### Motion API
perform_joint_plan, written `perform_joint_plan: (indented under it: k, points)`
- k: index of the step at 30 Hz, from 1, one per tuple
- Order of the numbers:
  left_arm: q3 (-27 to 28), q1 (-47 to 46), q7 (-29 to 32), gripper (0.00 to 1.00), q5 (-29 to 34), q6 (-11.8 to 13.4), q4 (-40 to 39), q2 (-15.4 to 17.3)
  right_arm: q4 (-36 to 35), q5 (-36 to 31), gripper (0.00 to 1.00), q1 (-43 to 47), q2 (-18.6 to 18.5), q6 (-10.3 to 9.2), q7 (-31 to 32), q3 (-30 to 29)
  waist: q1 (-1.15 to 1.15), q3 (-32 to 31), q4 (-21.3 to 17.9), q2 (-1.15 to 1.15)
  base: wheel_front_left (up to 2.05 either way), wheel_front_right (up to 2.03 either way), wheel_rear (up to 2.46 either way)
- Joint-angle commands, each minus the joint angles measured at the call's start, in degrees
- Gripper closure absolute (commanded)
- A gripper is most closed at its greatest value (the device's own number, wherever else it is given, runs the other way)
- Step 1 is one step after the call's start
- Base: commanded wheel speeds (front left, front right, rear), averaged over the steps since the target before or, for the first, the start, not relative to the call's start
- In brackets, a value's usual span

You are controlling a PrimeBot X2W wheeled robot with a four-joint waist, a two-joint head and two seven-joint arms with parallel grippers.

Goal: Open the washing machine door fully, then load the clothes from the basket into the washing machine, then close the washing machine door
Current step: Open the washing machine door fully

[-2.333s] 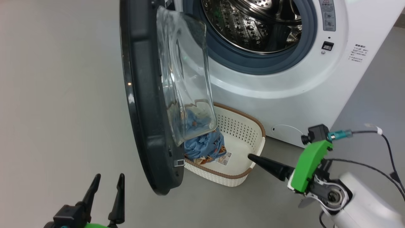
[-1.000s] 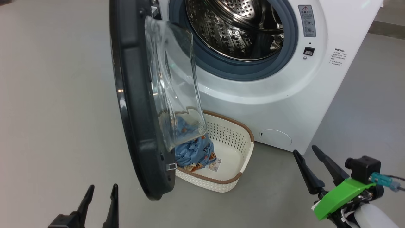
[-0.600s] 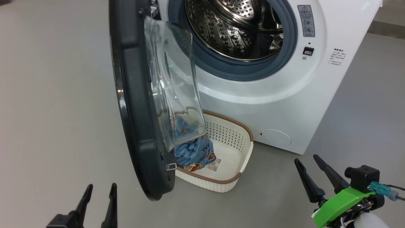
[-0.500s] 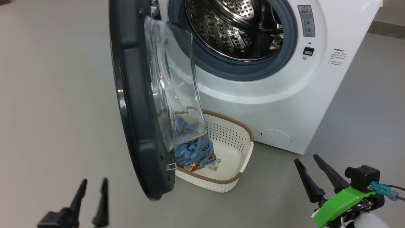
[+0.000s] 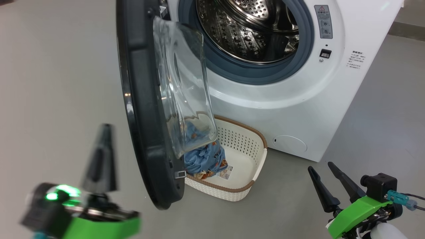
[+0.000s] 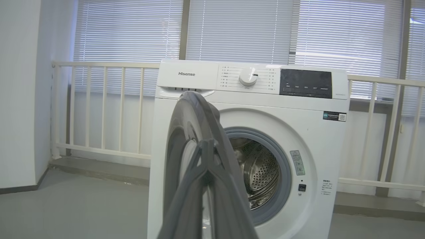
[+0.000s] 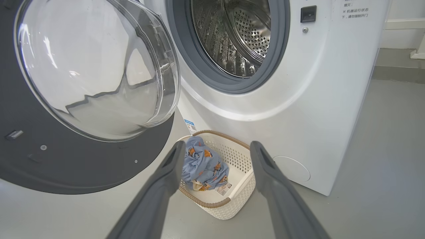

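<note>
On the outer side of the washing machine door (image 5: 142,109), the left hand (image 5: 105,132) hangs pinched shut on nothing (it is blurred in the head view, but its wrist view shows the fingers pressed together). The door stands open edge-on, about square to the washing machine (image 5: 282,109), so I judge it short of full swing. Behind the door's lower edge, on its inner side, the basket (image 5: 245,132) sits on the floor (image 5: 59,83). Its long axis seems to run from the door's foot out towards the right hand (image 5: 319,165). The clothes (image 5: 204,157) lie bunched at the door's end of the basket, partly behind the door's glass bowl (image 5: 184,83). The right hand, well clear of the door, is spread open, aimed at the washing machine's front, and is the nearer one. There are one door, one basket, one bundle and two hands.
</note>
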Motion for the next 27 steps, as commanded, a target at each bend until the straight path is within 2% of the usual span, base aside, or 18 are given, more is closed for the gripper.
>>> perform_joint_plan:
  k: [1, 6, 11, 15, 21, 27]
  points:
    - [-0.7, -0.8, -0.3, 1.00, 0.0, -0.2, -2.4, 0.4, -1.3, -0.5, 0.00, -0.3, -0.7, 0.09, -0.7, 0.9, 0.00, 0.1, -0.1, 0.00, 0.00, 0.00, 0.00]
    - [-11.9, 1.3, -0.3, 1.00, -1.8, -0.2, -2.9, 0.3, -1.3, -0.5, 0.00, -0.6, -0.8, 0.09, -0.7, 1.2, 0.00, 0.3, -0.3, 0.00, 0.00, 0.00, 0.00]
    - [-18.5, 2.6, -0.3, 1.00, -5.8, 0.4, 4.3, 0.3, -1.5, -0.2, 0.00, -1.0, -0.8, 0.09, -0.7, 1.7, 0.00, 0.7, -0.5, 0.00, 0.00, 0.00, 0.00]
    - [-19.7, 0.8, -0.3, 1.00, -8.2, 1.1, 10.4, 0.3, -1.6, -0.2, 0.00, -1.4, -0.8, 0.09, -0.7, 1.9, 0.00, 1.2, -0.6, 0.00, 0.00, 0.00, 0.00]
    - [-18.4, -3.0, -0.3, 1.00, -9.8, 1.8, 18.1, 0.3, -1.6, -0.4, 0.00, -1.9, -1.0, 0.09, -0.7, 2.2, 0.00, 1.4, -0.9, 0.00, 0.00, 0.00, 0.00]
    - [-15.8, -3.8, -0.3, 1.00, -9.6, 2.7, 21.4, 0.3, -1.7, -0.7, 0.00, -1.6, -0.9, 0.09, -0.7, 1.9, 0.00, 1.2, -0.9, 0.00, 0.00, 0.00, 0.00]
